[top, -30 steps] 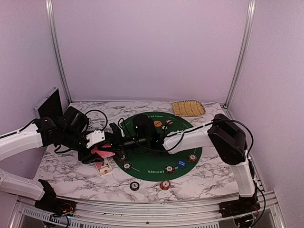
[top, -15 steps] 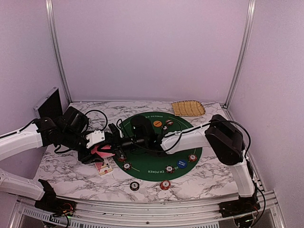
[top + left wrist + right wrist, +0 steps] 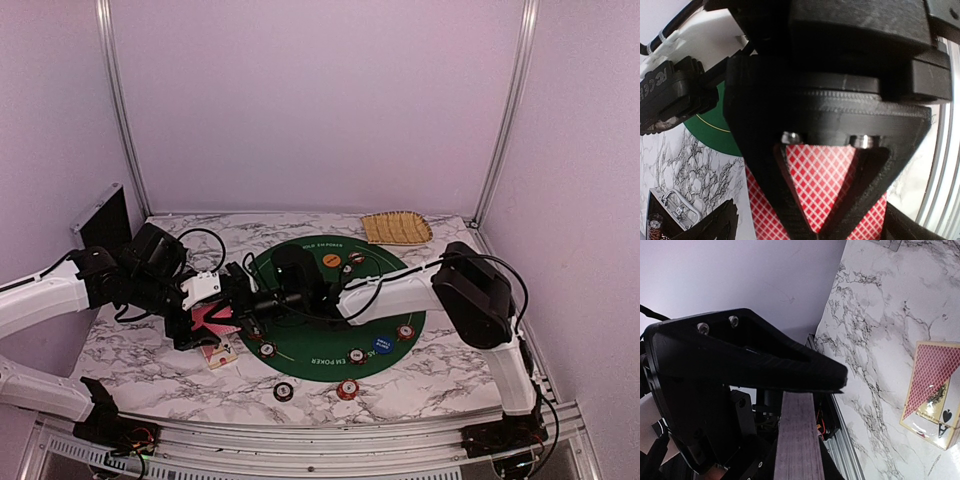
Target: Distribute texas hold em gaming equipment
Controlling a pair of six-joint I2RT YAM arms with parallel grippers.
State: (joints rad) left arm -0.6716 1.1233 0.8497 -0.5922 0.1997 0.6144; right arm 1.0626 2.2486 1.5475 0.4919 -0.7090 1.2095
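Red with a fine white lattice on the backs of the playing cards [image 3: 822, 185]. Green on the round mat [image 3: 310, 347], grey-veined white across the counter [image 3: 150, 370], tan weave on the tray [image 3: 396, 228]. Solid colour on the blue button [image 3: 381, 344] and orange button [image 3: 332, 260].

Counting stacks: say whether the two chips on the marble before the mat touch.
Apart. The top view shows bare marble between the dark chip and the red chip.

1. From above, you cannot tell where the left gripper [image 3: 212, 319] ends and the right gripper [image 3: 256, 303] begins. Their tips overlap and hide both grips.
2. Your left wrist view is mostly blocked by the right gripper, so only part of the red-backed card [image 3: 820, 175] shows, cropped at the bottom.
3. In your right wrist view, the card pack [image 3: 931, 390] runs off the right edge, and the grey strip [image 3: 796, 440] near the lens is blurred.
4. The markings on the chip [image 3: 284, 391] are too small to read.
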